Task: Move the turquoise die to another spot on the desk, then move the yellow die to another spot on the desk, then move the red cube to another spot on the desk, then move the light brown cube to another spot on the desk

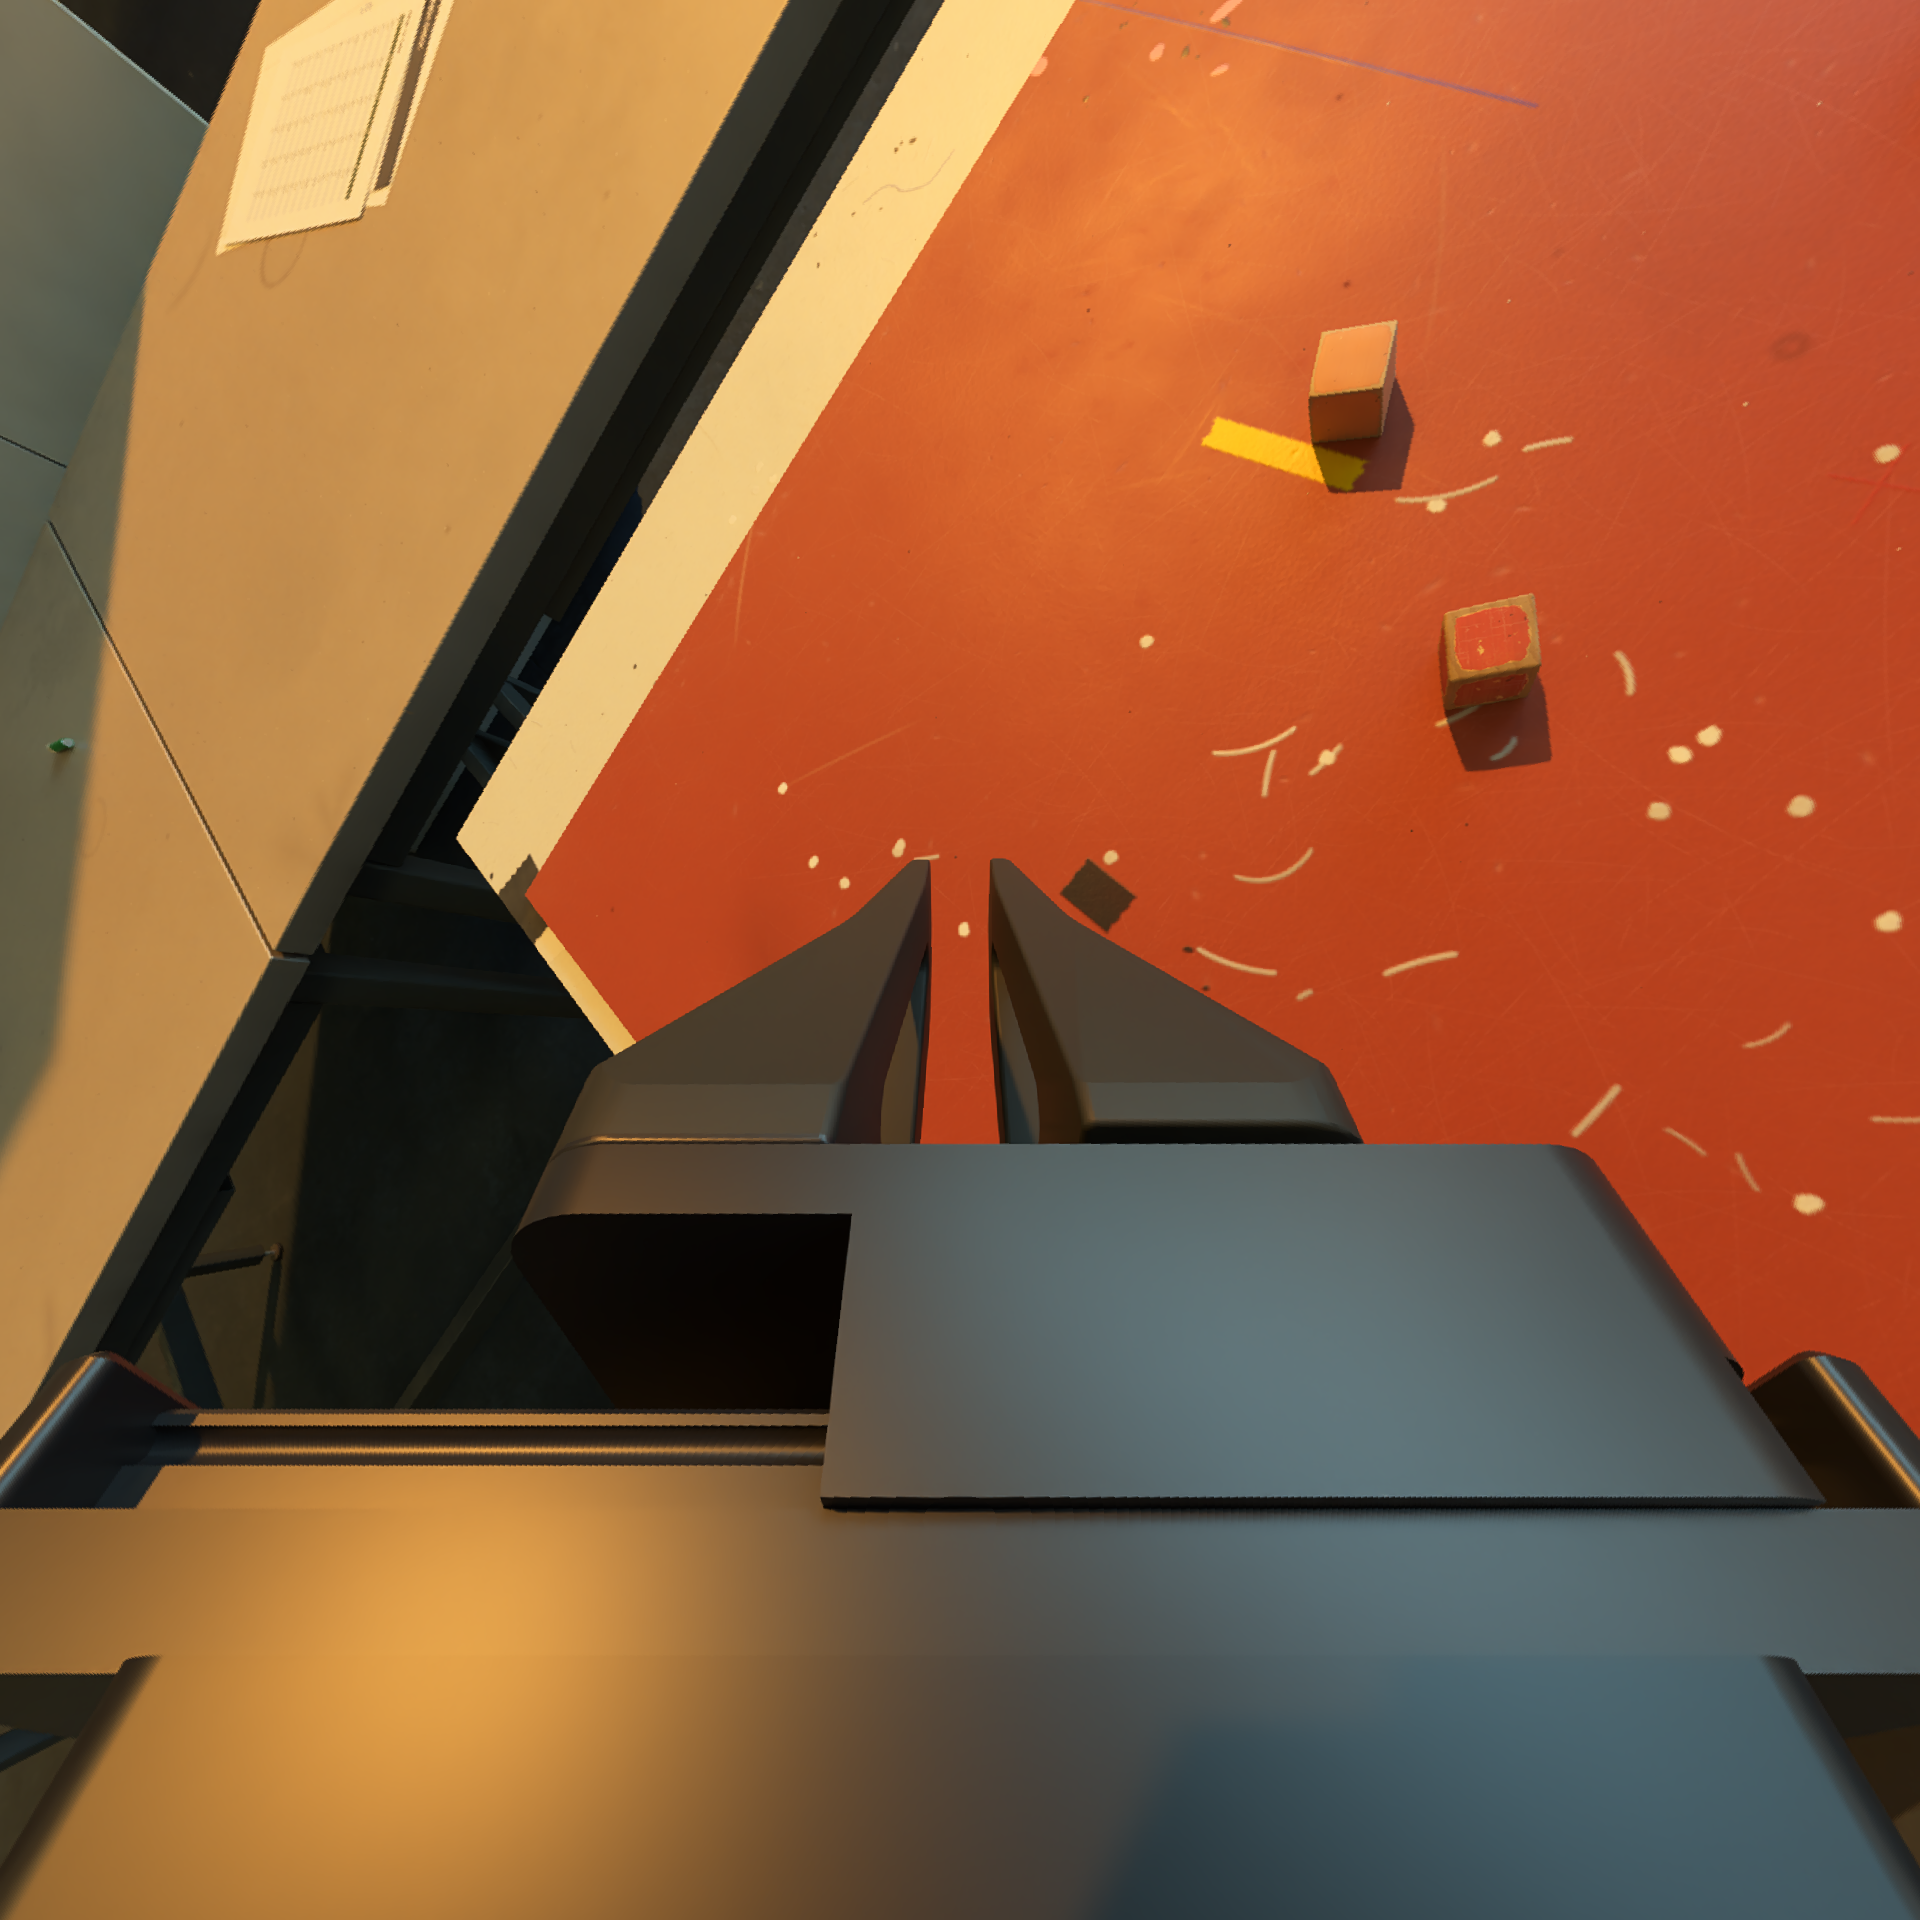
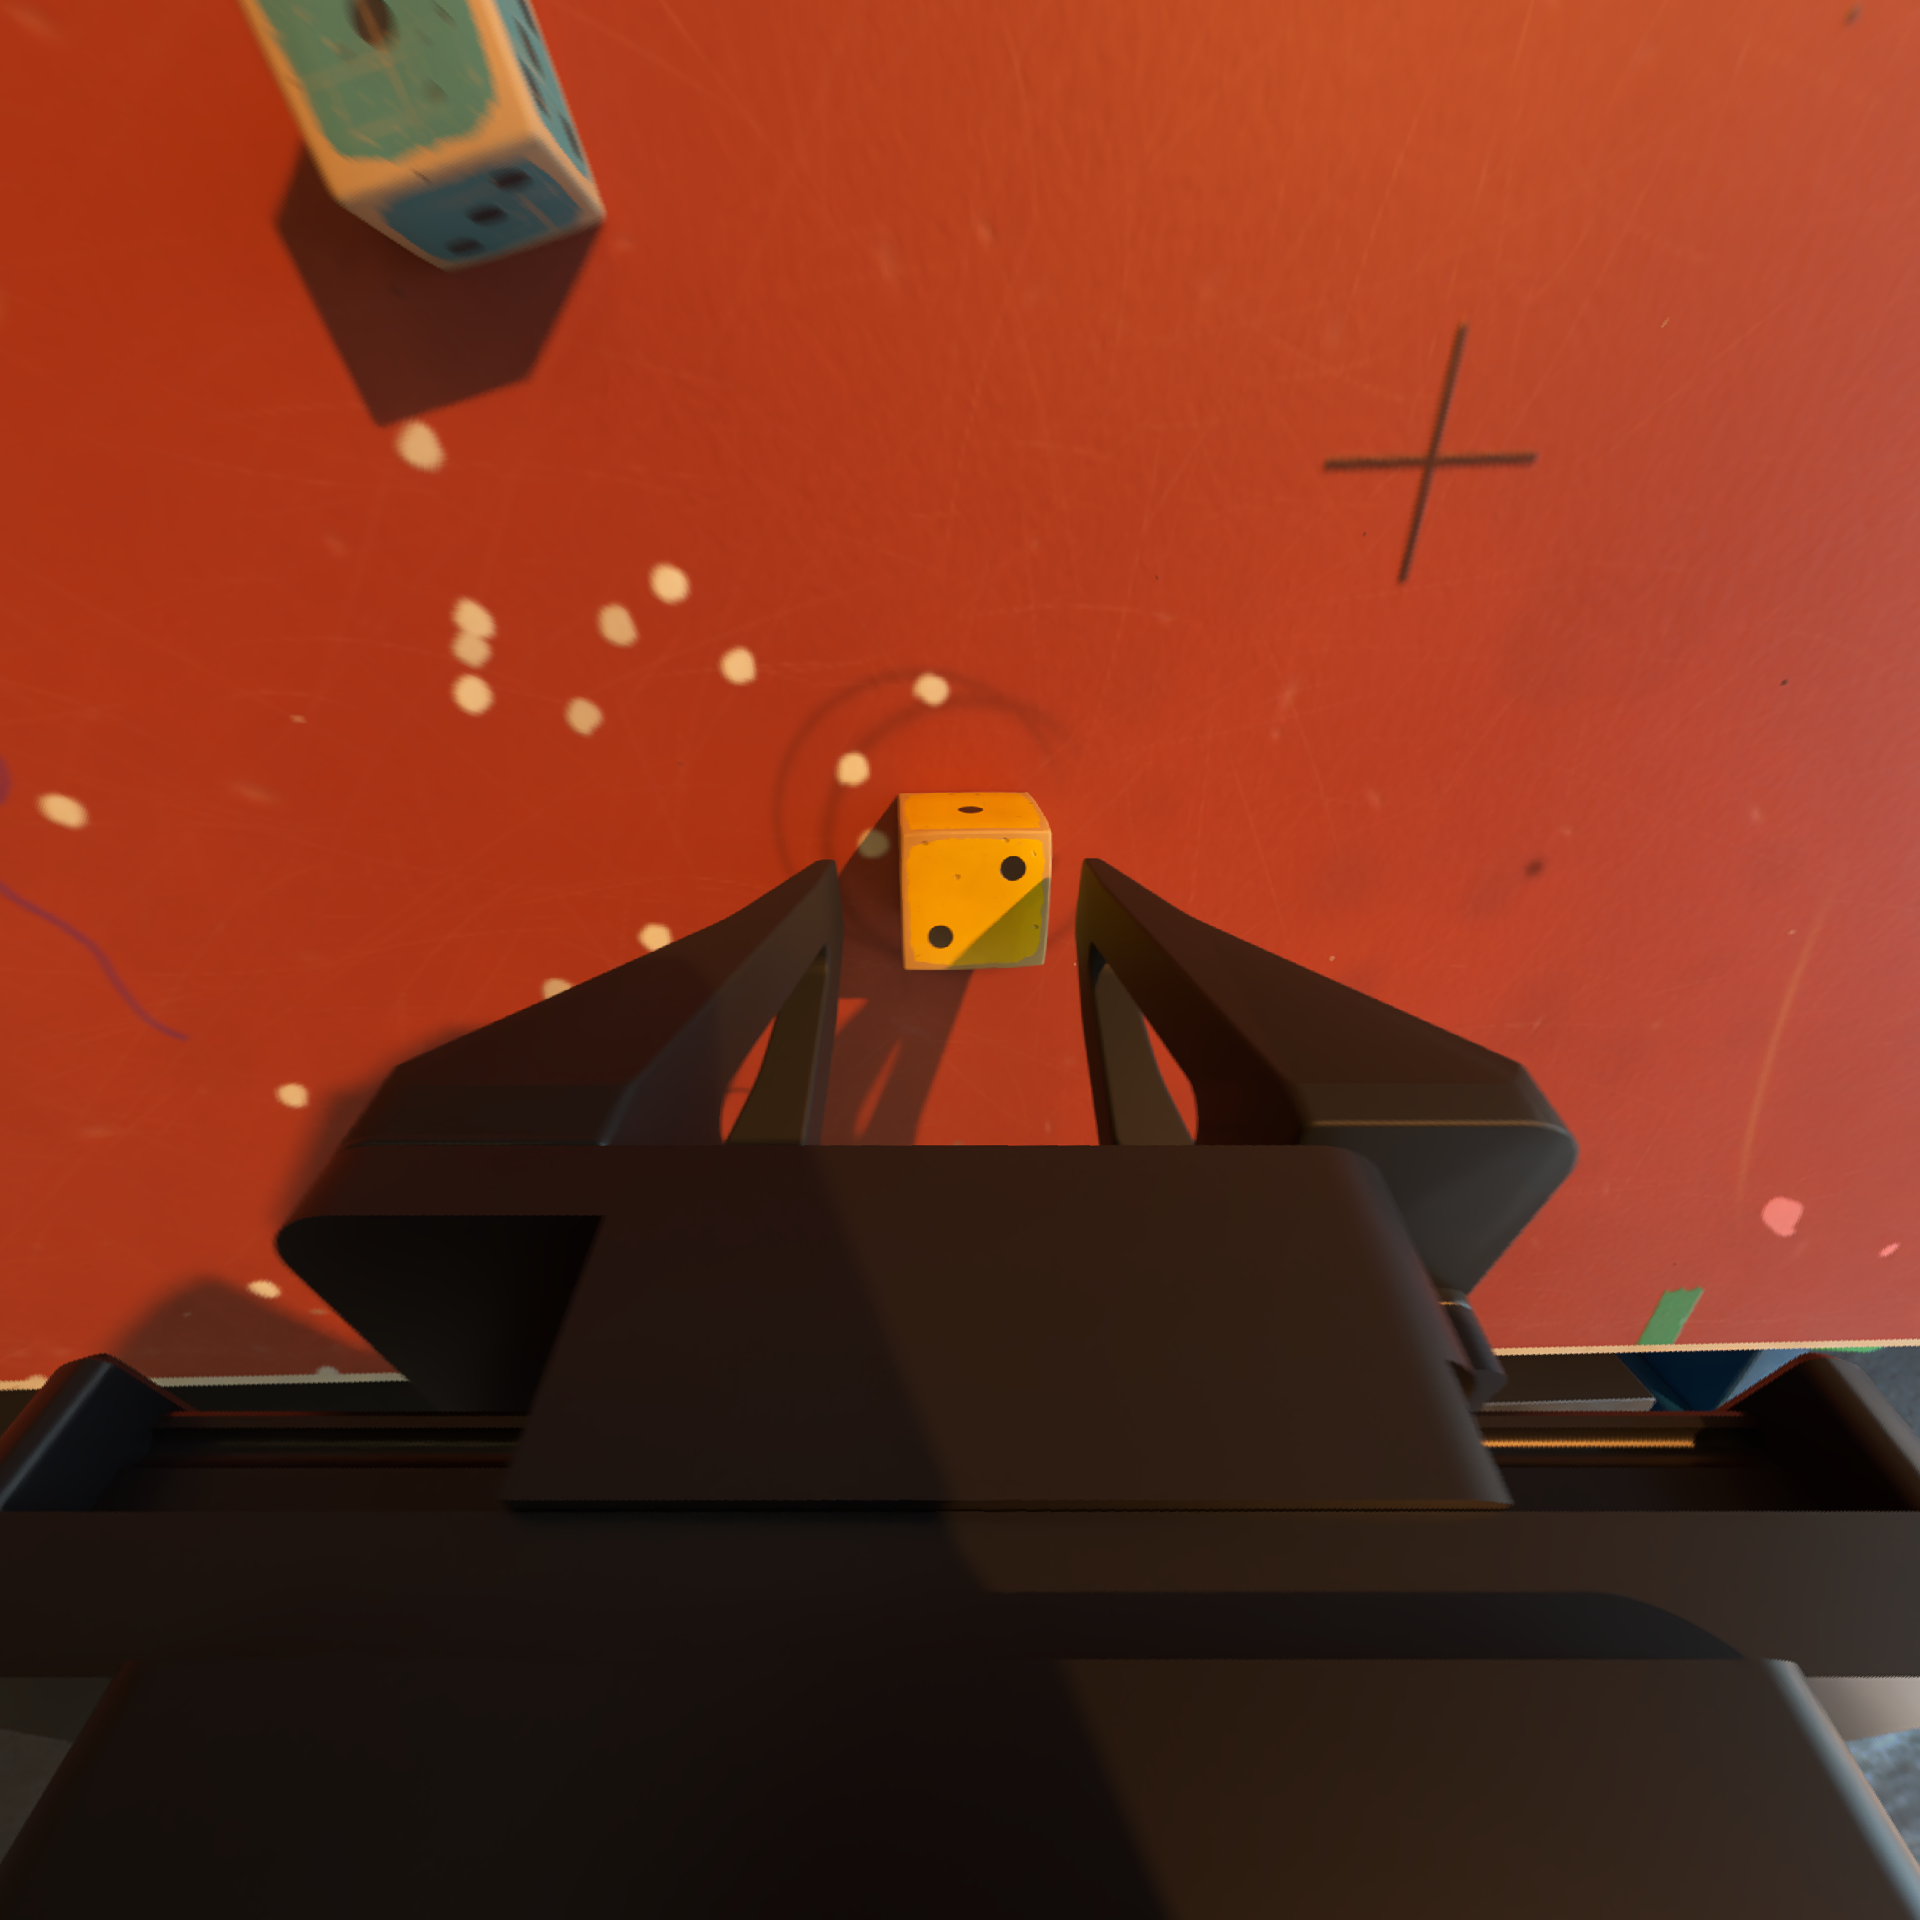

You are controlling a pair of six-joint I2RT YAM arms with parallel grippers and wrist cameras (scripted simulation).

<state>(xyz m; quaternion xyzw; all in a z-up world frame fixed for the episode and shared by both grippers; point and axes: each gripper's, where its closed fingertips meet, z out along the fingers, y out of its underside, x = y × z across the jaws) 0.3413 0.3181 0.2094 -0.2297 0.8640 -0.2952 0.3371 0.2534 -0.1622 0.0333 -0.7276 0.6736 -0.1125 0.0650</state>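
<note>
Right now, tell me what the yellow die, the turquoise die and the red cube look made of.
Yellow die: probably painted wood, matte, with pale worn edges.
Turquoise die: likely painted wood; the paint is scuffed and pale bare material shows along the edges.
Red cube: seemingly wood, with worn red paint on the faces and tan bare edges.

Scratched red-orange desk top (image 1: 1143, 312), pale paint specks. Ahead-right of left pincer: light brown wooden cube (image 1: 1351, 379) touching yellow tape strip (image 1: 1262, 449), worn red wooden cube (image 1: 1489, 649) nearer. Between right pincer's fingers: yellow die (image 2: 972, 881); far ahead-left, turquoise die (image 2: 436, 114).
</note>
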